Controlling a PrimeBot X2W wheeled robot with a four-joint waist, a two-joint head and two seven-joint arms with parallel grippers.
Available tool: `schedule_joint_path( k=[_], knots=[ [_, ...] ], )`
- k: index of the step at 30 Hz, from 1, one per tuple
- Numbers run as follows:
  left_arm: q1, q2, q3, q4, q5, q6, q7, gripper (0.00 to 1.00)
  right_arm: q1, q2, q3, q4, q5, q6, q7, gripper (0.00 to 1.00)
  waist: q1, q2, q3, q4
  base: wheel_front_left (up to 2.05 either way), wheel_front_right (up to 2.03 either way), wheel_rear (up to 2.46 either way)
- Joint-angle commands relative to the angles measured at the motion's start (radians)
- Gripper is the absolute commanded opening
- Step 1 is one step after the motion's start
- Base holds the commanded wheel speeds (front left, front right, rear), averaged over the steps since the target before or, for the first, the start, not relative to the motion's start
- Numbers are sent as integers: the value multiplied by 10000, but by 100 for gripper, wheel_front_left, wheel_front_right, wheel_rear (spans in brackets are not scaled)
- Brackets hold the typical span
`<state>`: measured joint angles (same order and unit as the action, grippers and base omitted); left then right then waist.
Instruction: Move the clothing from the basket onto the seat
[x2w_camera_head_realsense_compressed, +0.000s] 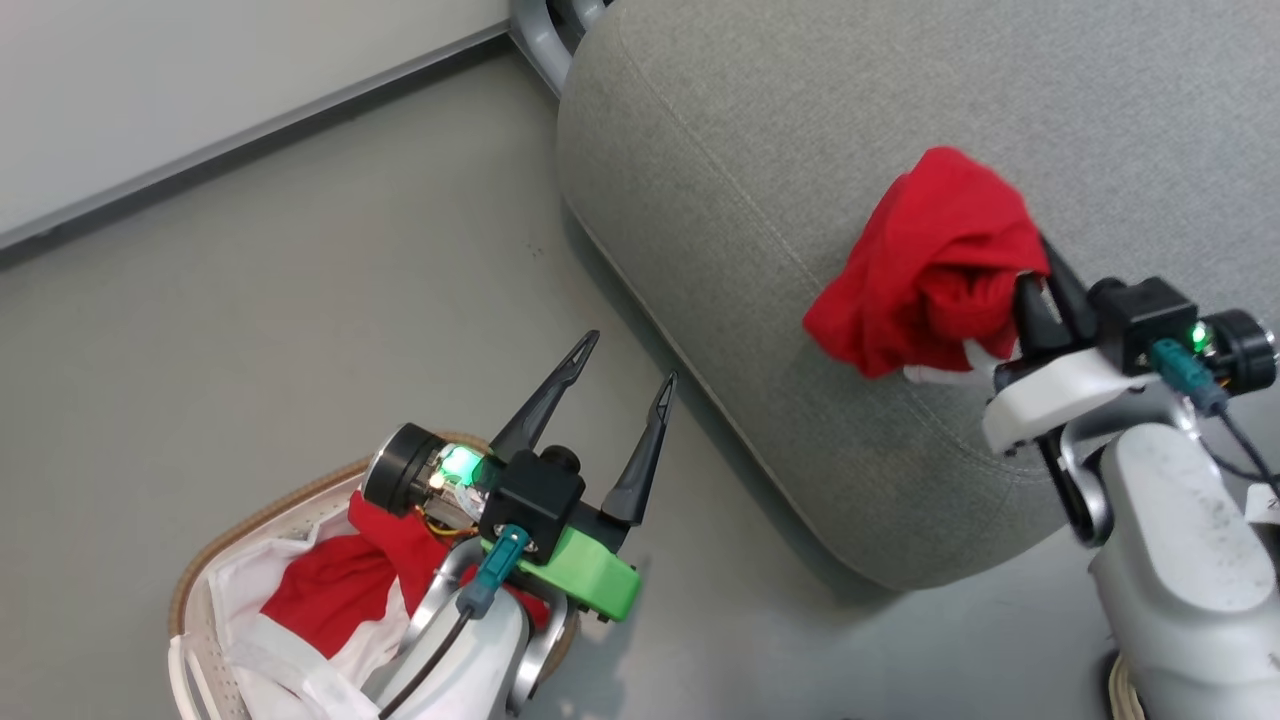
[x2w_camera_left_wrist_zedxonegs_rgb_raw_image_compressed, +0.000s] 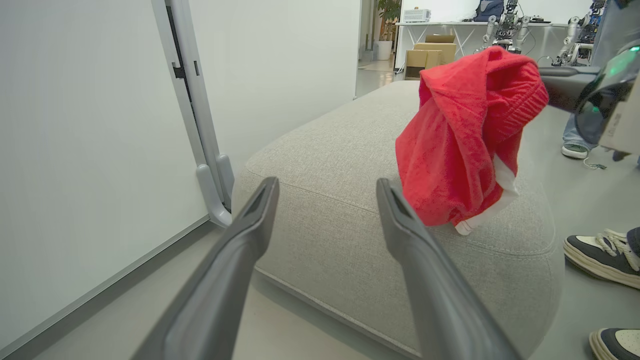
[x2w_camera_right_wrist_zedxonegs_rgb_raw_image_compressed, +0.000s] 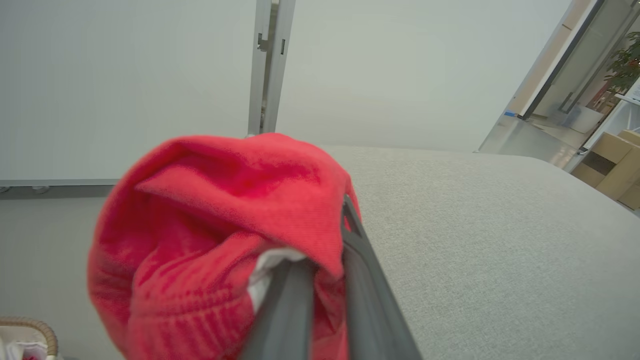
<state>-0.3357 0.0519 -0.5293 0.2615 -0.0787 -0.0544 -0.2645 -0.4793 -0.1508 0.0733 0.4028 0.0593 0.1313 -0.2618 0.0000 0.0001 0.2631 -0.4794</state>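
One red garment (x2w_camera_head_realsense_compressed: 930, 260), seemingly soft, light, limp; pinch a bunched fold. Right gripper (x2w_camera_head_realsense_compressed: 1040, 290) clamps it; left gripper (x2w_camera_head_realsense_compressed: 630, 360) spread.

The large light grey upholstered seat (x2w_camera_head_realsense_compressed: 800, 150) is matt, coarse-woven cloth with stitched seams. At the seat's edge, the bright red garment (x2w_camera_left_wrist_zedxonegs_rgb_raw_image_compressed: 465, 135) is soft, fleecy knit, ribbed in one band, with smooth white trim. Beside the seat, the grey floor (x2w_camera_head_realsense_compressed: 300, 350) is smooth and faintly shiny. Farther off, the oval white basket (x2w_camera_head_realsense_compressed: 185, 670) seems perforated plastic, its brown rim woven.
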Motion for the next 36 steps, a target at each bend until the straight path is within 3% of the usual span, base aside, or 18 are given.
schedule_joint_path(
  k=[1,13,28,30,31,32,34,36],
  knots=[
    [-170,136,46,23,90,-86,1,100,-370,-160,-179,94,-122,-10,-49,0,0,-1,566,67,0,0,0],
    [-1062,478,-59,159,641,-300,1,100,-2931,-1408,-1418,1413,-618,-10,-47,0,0,-1,2427,748,0,0,0],
    [-2182,651,-425,308,942,-383,1,100,-4615,-1730,-3442,2813,-1161,-10,-47,0,0,-1,4152,1345,0,0,0],
    [-2266,659,-424,345,919,-344,1,100,-4506,-1632,-3705,2930,-1217,-10,-47,8,0,-1,4226,1385,0,0,0],
    [-2300,664,-415,361,899,-329,1,100,-4423,-1583,-3798,2992,-1260,-10,-47,18,0,-1,4247,1395,0,0,0],
    [-2332,676,-391,390,867,-310,1,100,-4303,-1515,-3872,3049,-1315,-10,-47,35,0,-1,4266,1401,0,0,0],
    [-2372,689,-276,396,784,-199,1,100,-4133,-1364,-4003,3094,-1367,-12,-47,100,0,-1,4268,1384,0,0,0],
    [-2385,708,-205,361,708,-128,1,100,-3911,-1238,-4066,3011,-1412,-10,-47,100,0,-1,4212,1367,0,0,0]
  ],
)
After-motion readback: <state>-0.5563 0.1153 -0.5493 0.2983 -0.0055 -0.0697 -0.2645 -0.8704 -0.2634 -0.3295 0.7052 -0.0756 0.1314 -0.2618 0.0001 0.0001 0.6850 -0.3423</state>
